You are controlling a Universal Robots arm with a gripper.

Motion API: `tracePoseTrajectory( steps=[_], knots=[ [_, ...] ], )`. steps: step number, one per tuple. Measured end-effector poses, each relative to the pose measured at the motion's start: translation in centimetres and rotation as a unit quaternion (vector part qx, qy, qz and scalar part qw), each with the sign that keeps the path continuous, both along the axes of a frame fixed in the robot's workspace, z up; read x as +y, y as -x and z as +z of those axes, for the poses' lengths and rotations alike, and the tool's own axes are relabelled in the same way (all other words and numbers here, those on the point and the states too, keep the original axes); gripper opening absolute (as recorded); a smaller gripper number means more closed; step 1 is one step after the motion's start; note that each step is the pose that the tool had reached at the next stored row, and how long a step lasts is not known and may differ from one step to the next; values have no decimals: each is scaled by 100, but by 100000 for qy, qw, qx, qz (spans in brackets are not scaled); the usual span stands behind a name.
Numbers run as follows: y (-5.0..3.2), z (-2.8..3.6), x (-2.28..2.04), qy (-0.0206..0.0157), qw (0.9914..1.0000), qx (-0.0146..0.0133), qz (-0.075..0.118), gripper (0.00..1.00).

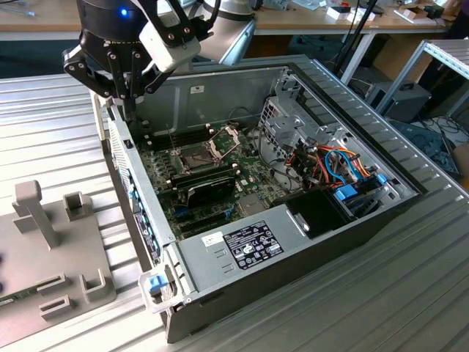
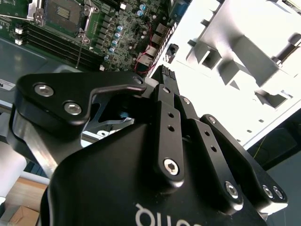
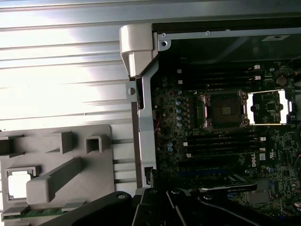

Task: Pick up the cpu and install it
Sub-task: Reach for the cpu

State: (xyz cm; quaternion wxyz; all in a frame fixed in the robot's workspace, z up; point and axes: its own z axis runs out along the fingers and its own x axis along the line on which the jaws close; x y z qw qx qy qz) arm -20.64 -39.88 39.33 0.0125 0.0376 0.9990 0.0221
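Cpu [image 3: 19, 183] seemingly lies in the tray [image 3: 70, 160] beside the claw [image 1: 129, 103], whose fingers look pressed together and empty; the socket [image 3: 223, 110] beyond it stands open, unfilled.

Work table: ribbed silver metal [image 1: 51, 125], its grooves running from side to side.
Far bench: a light wooden top [image 1: 308, 28] spans the far side behind the work table, with small clutter on it.
Bench leg: a pale slanted leg [image 1: 357, 55], toward the exterior view's right.
Under the bench: a grey box [image 1: 404, 99] stands on the floor.
Floor: dark [image 1: 440, 150], with loose cables [image 1: 438, 126] at the exterior view's right.
Rack: a metal-framed shelf [image 1: 448, 55] at the exterior view's right edge.
Light: a bright glare [image 3: 61, 101] whitens the table's ribs in the first wrist view.
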Motion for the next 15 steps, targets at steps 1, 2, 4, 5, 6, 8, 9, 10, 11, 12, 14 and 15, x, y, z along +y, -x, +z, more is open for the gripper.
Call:
tracePoseTrajectory(
  steps=[1, 2, 4, 5, 6, 8, 9, 10, 11, 12, 14, 15],
  knots=[
    [5, 0, 0, -1, 100000, 1, 10, 11],
    [9, 0, 0, -2, 100000, -1, 17, 11],
    [27, 0, 0, -2, 100000, -3, 18, 11],
    [34, 0, 0, -2, 100000, -2, 13, 11],
    [40, 0, 0, -3, 100000, -4, 16, 11],
    [50, 0, 0, -3, 100000, -5, 17, 11],
    [53, 0, 0, -2, 100000, -4, 21, 11],
    [55, 0, 0, 0, 100000, 0, 23, 11],
    [56, 0, -1, -1, 100000, -2, 24, 11],
    [59, 0, 0, -1, 100000, -2, 15, 11],
    [60, 0, 0, -3, 100000, -4, 17, 11],
    [60, 0, 0, -2, 100000, -4, 15, 11]
  ],
)
